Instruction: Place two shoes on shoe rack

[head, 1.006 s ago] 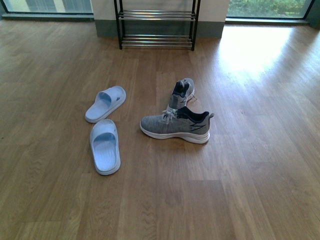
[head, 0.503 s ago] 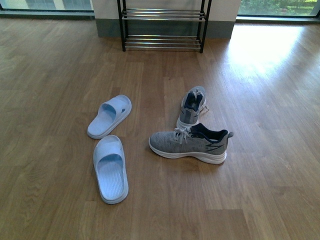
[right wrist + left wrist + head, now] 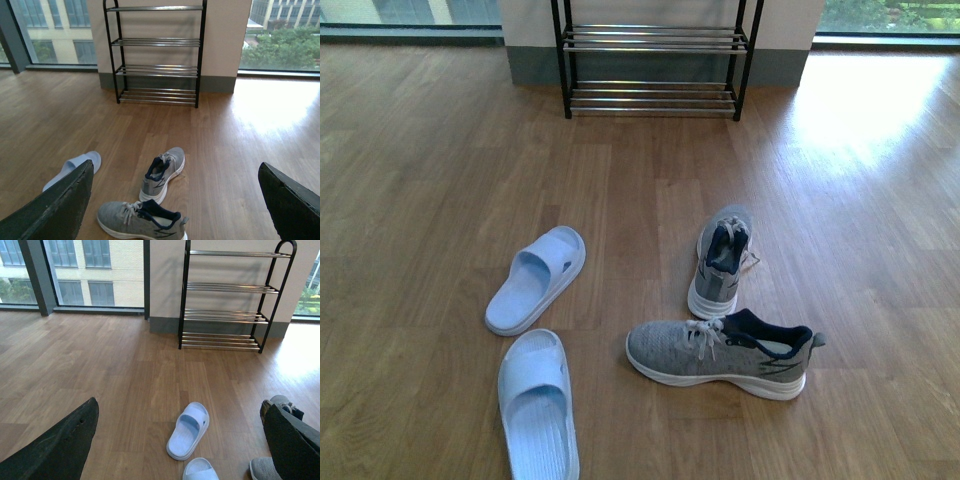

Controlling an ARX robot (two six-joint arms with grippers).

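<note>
Near shoe (image 3: 720,352): lower right, front frame; long axis crosswise, toe left. Right fingers (image 3: 57,210) nearer than left fingers (image 3: 55,450); both pairs apart, empty.

You have two light blue slide sandals on the wooden plank floor (image 3: 430,170). The farther sandal (image 3: 536,279) lies angled, its toe pointing away and to the right. The nearer sandal (image 3: 537,405) sits near its heel, not touching, and reaches the front view's lower edge. Tall windows (image 3: 95,270) show a pale building (image 3: 122,282) outside.
</note>
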